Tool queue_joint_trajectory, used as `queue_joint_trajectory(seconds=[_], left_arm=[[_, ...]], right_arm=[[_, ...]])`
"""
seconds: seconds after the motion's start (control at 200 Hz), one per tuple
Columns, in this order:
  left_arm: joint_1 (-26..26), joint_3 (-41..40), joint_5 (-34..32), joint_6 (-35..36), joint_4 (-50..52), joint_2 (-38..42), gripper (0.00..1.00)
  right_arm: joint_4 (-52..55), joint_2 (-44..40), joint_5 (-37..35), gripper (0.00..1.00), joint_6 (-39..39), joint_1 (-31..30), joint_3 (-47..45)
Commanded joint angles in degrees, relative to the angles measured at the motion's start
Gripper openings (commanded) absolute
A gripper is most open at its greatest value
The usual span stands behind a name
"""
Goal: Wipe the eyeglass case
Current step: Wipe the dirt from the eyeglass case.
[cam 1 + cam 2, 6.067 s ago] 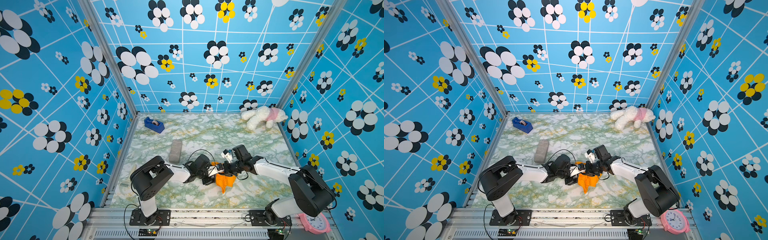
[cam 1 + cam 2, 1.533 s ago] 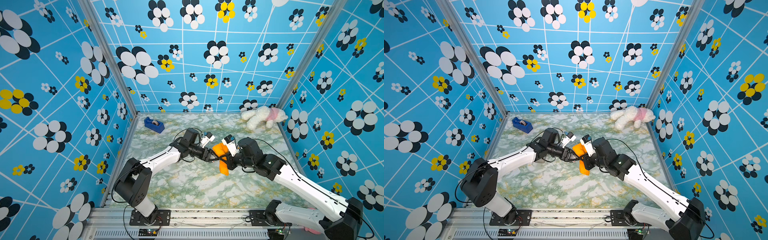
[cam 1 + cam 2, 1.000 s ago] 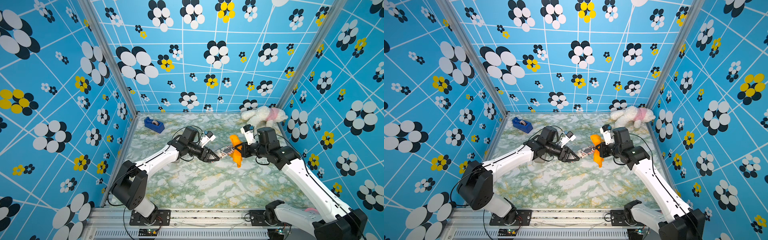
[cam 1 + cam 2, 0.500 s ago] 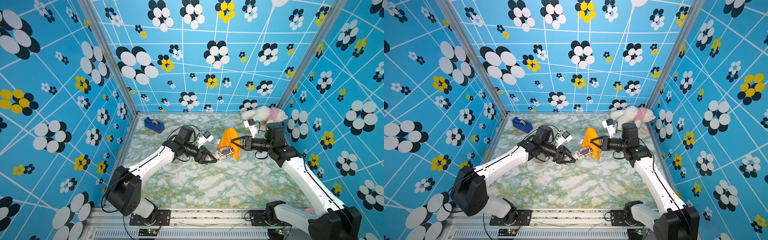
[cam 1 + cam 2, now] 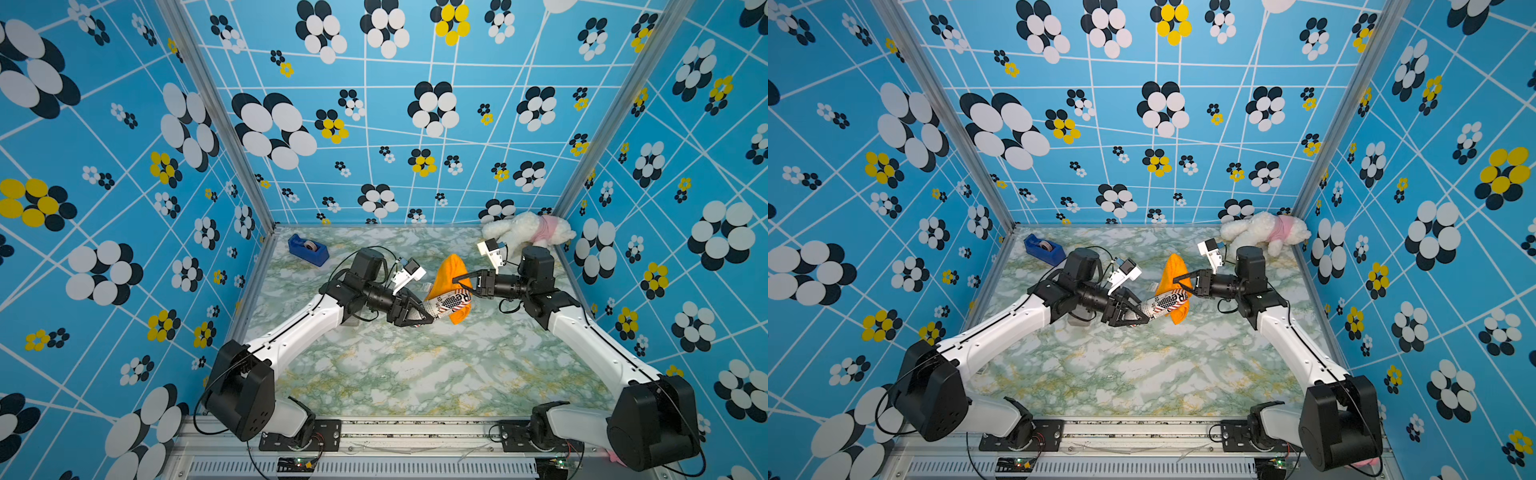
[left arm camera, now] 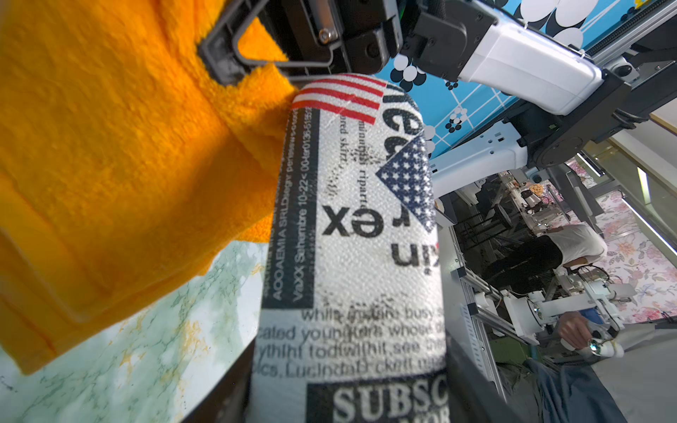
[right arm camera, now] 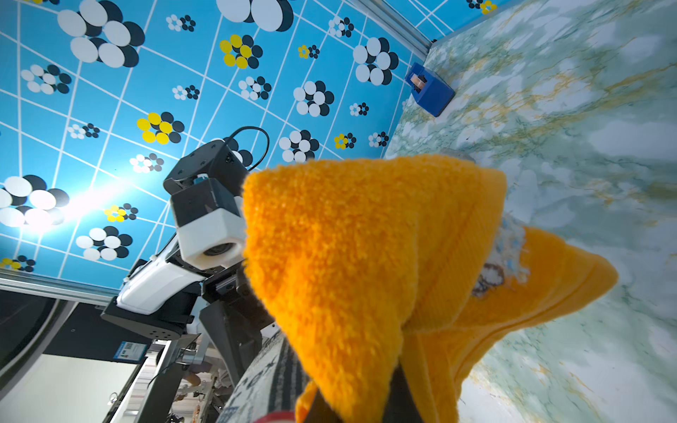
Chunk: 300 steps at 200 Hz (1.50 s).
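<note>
The eyeglass case (image 5: 446, 303) (image 5: 1160, 304) is a long case printed with newspaper text and a US flag. It is held off the marble table (image 5: 415, 374), with my left gripper (image 5: 428, 319) (image 5: 1144, 320) shut on its near end. In the left wrist view the case (image 6: 351, 256) runs out from between the jaws. An orange cloth (image 5: 451, 272) (image 5: 1173, 270) (image 6: 110, 164) (image 7: 348, 256) hangs against the side of the case's far end, pinched in my shut right gripper (image 5: 457, 279) (image 5: 1177, 279). The cloth hides the case's far side.
A blue tape dispenser (image 5: 308, 249) (image 7: 428, 89) sits at the back left corner. A white plush toy (image 5: 528, 232) with a pink top lies at the back right. A grey block (image 5: 1077, 322) peeks out under my left arm. Patterned walls close in three sides.
My right gripper has carried the orange cloth up and back, from low over the table to hanging against the case's side. My left arm has lifted the case.
</note>
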<state>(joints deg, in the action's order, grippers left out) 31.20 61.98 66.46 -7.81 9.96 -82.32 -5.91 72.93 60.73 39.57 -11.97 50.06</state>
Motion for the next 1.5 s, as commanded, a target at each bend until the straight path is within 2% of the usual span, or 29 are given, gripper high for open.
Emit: queue_joint_trajectory(seconds=[0.0, 0.095, 0.235, 0.48, 0.645, 0.815, 0.9, 1.07, 1.19, 1.309, 1.419, 1.494], left_arm=[[-2.1, -0.5, 0.4, -1.8, -5.6, 0.6, 0.26], [-2.9, -0.2, 0.1, -2.2, -5.1, -0.6, 0.26], [-3.4, -0.5, 0.8, -2.3, -5.1, -1.7, 0.26], [-4.0, -1.6, -0.6, 0.1, -1.4, -2.3, 0.26], [-3.9, -2.2, -2.5, 2.6, 1.6, -2.4, 0.25], [-4.0, -1.8, -3.7, 1.4, 0.3, -2.9, 0.24], [-4.2, -2.8, -5.0, -4.8, -7.6, -2.6, 0.22], [-4.1, -8.1, -8.6, -33.1, -39.6, -3.1, 0.22], [-3.5, -7.8, -9.6, -48.3, -54.2, -5.8, 0.22], [-2.6, -5.3, -10.1, -53.8, -56.7, -7.7, 0.21], [-1.4, -4.5, -10.1, -56.3, -58.8, -8.2, 0.22], [-1.2, -5.1, -10.9, -60.6, -63.9, -8.7, 0.22]], right_arm=[[-10.1, -1.9, 6.4, 0.00, 7.9, -0.5, -1.3], [-8.9, -4.2, 7.4, 0.00, 8.0, -0.5, -1.5], [1.7, -7.6, 5.4, 0.00, 1.1, 0.0, 0.9], [11.4, -8.8, 3.3, 0.00, -6.0, 0.6, 4.8], [26.2, -10.3, -1.8, 0.00, -16.9, 0.6, 10.3], [25.5, -12.1, -3.5, 0.00, -16.1, 0.6, 11.3], [24.9, -13.8, -6.5, 0.00, -15.7, 0.6, 11.4], [17.7, -17.3, -11.7, 0.00, -12.5, 0.5, 7.3], [10.8, -20.1, -15.2, 0.00, -11.5, -1.2, 2.3], [9.9, -19.9, -19.0, 0.00, -15.4, -5.9, 0.2], [5.1, -20.7, -21.0, 0.00, -14.0, -8.6, -1.4], [3.1, -22.6, -22.8, 0.00, -13.4, -9.1, -2.1]])
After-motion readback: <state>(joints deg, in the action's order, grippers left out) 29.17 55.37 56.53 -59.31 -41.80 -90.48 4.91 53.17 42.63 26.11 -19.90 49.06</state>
